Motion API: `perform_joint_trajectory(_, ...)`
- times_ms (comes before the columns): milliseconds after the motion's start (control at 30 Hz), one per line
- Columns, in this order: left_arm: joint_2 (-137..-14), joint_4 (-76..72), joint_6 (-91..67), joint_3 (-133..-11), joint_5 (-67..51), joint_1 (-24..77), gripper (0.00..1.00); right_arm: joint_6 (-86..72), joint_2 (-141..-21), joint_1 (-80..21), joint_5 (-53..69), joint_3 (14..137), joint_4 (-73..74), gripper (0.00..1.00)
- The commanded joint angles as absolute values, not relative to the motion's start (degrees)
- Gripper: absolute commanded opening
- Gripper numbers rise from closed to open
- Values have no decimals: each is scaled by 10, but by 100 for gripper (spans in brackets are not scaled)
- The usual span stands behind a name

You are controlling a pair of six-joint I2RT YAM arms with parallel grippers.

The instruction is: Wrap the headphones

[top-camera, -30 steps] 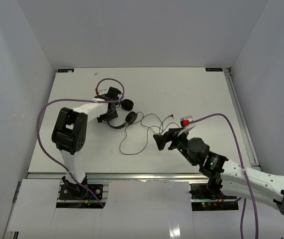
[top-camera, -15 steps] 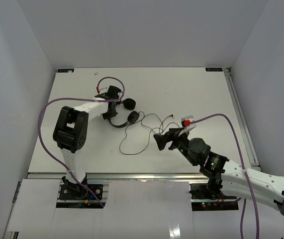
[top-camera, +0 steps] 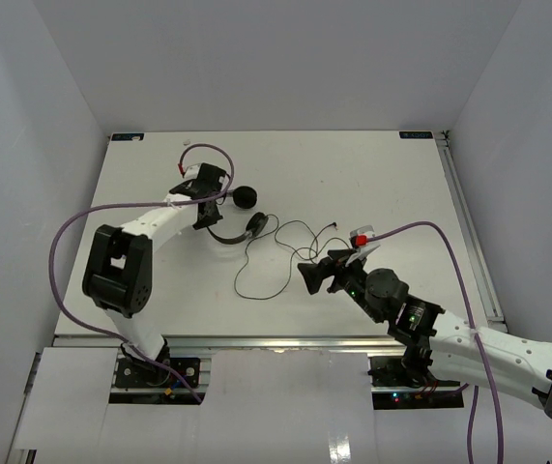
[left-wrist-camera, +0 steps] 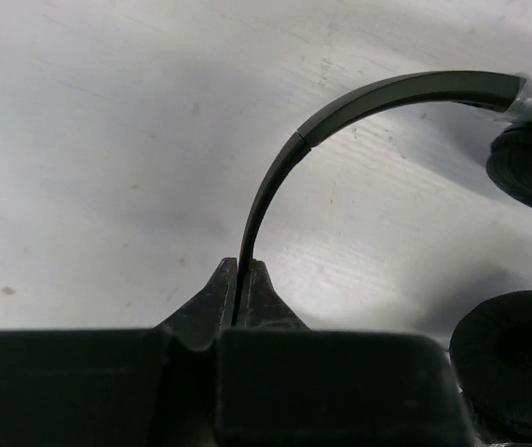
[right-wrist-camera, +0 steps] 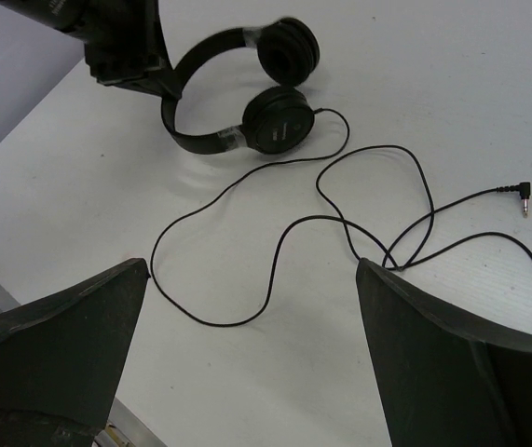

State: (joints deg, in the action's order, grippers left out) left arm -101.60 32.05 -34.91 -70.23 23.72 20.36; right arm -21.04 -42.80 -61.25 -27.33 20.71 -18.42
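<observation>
The black headphones [top-camera: 240, 220] lie on the white table left of centre, with both round earcups to the right of the curved headband. My left gripper [top-camera: 207, 215] is shut on the thin headband [left-wrist-camera: 275, 177], which runs up out of its closed fingertips [left-wrist-camera: 239, 279]. Both earcups show at the right of the left wrist view [left-wrist-camera: 517, 368]. The thin black cable [right-wrist-camera: 275, 251] lies in loose loops on the table and ends in an angled plug [right-wrist-camera: 524, 191]. My right gripper [top-camera: 316, 268] is wide open and empty above the cable loops [right-wrist-camera: 252, 289], apart from them.
The white table [top-camera: 401, 184] is walled by grey panels at the back and both sides. Purple robot cables [top-camera: 72, 227] arc off both arms. A metal rail [top-camera: 256, 340] runs along the near edge. A small red-and-white tag [top-camera: 360, 237] sits on the right wrist.
</observation>
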Motion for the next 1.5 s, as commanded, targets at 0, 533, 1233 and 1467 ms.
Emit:
perform_joint_trajectory(0,-878,330,-302,-708,237,200,0,-173,-416,-614,-255,192,-250,100)
perform_joint_trajectory(533,-639,366,-261,-721,-21,208,0,-64,-481,-614,-93,150,-467,97)
perform_joint_trajectory(1233,-559,399,-335,-800,-167,208,0,29,-674,-614,-28,206,-730,92)
perform_joint_trajectory(1467,-555,400,-340,-802,-161,208,0,38,-719,-614,-27,207,-763,83)
